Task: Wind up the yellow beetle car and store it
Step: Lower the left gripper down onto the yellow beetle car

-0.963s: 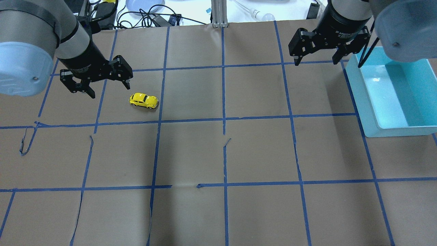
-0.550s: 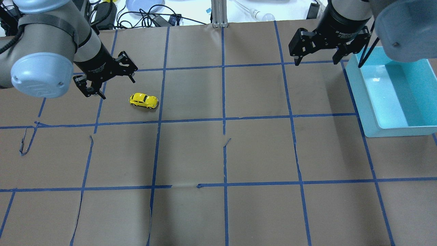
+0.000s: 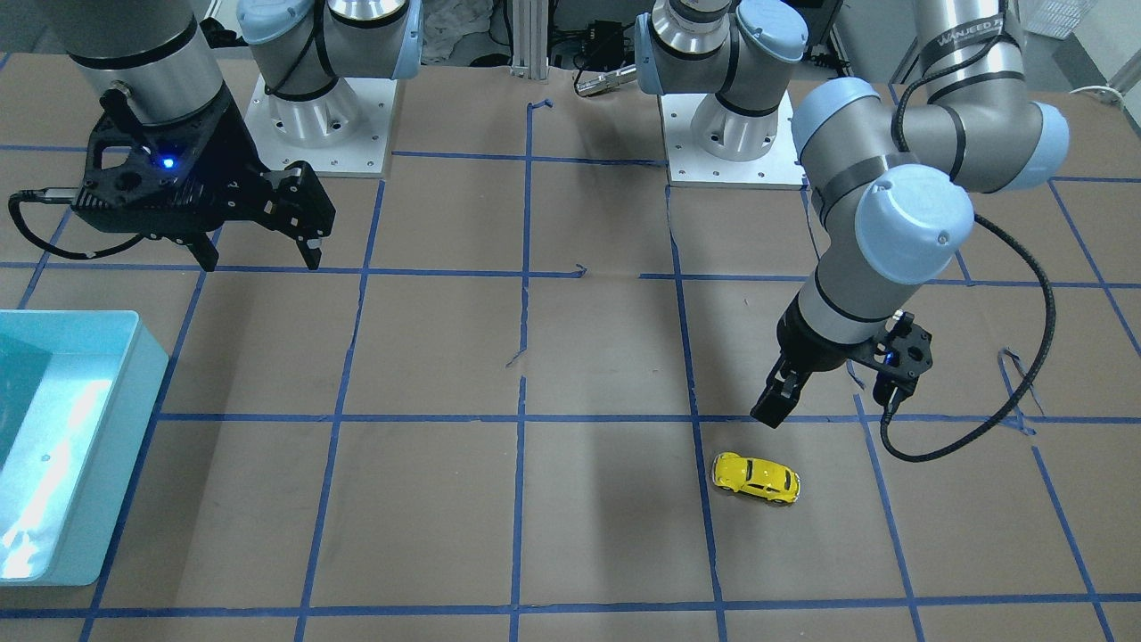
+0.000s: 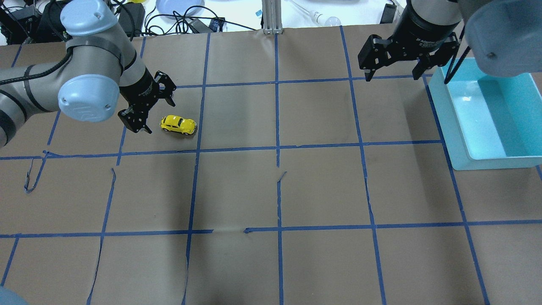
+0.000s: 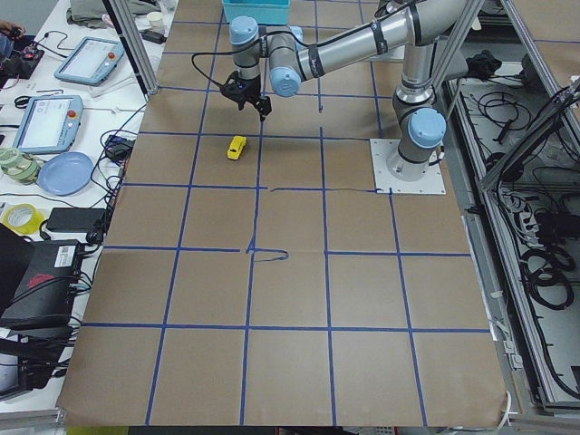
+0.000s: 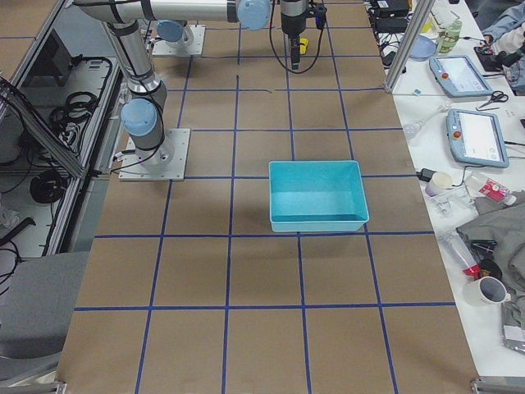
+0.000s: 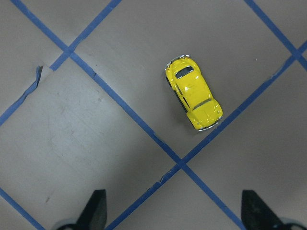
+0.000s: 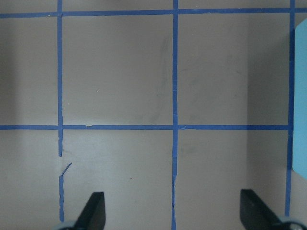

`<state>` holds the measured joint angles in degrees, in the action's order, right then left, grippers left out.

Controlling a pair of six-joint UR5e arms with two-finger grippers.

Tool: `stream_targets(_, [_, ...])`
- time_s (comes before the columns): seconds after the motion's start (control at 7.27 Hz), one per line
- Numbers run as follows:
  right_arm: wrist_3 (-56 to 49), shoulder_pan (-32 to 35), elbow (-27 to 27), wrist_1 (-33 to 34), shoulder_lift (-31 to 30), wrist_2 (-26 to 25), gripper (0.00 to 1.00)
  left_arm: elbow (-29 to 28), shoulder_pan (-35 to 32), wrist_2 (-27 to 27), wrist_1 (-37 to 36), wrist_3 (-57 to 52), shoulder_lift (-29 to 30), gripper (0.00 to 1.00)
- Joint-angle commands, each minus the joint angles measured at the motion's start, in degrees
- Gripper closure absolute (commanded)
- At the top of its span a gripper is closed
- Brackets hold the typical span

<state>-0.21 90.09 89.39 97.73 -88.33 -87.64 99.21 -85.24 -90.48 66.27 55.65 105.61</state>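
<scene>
Beetle car [image 7: 194,93] just beside L hand [image 7: 175,213], fingers spread, not touching.

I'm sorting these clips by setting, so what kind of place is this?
Most likely a robotics lab: two robot arms bolted to a table gridded with blue tape, plus control tablets and loose cables alongside.

The beetle car [image 4: 178,124] lies just beside the left end effector [image 4: 157,117] (table's [image 4: 322,190] left half) — bin [image 4: 445,120] far right.
</scene>
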Motion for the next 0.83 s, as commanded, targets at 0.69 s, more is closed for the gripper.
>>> stream_targets(0.69, [0.0,0.0,0.0,0.0,0.0,0.0,0.00,-0.7,0.0,0.4,-14.1,5.8,13.2,0.00])
